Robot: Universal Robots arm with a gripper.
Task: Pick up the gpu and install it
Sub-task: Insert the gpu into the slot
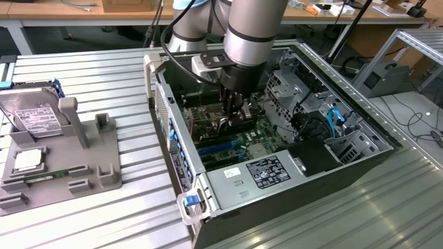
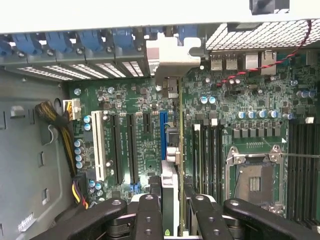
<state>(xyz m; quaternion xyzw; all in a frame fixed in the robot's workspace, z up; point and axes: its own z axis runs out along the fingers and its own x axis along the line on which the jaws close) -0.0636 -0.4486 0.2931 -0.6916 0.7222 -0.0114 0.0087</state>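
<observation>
Gripper [image 1: 233,120] around gpu [image 2: 172,155], inside open computer case [image 1: 164,111]

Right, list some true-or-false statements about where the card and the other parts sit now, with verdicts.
1. The end effector grips the gpu inside the open computer case. True.
2. The hard drive lies inside the case. False: it stands in the grey fixture outside the case, on the exterior view's left.
3. The gpu is held edge-on, running parallel to the blue slot and close beside it. True.
4. A cooler covers the processor socket. False: the socket is bare, with only its metal frame around it.
</observation>
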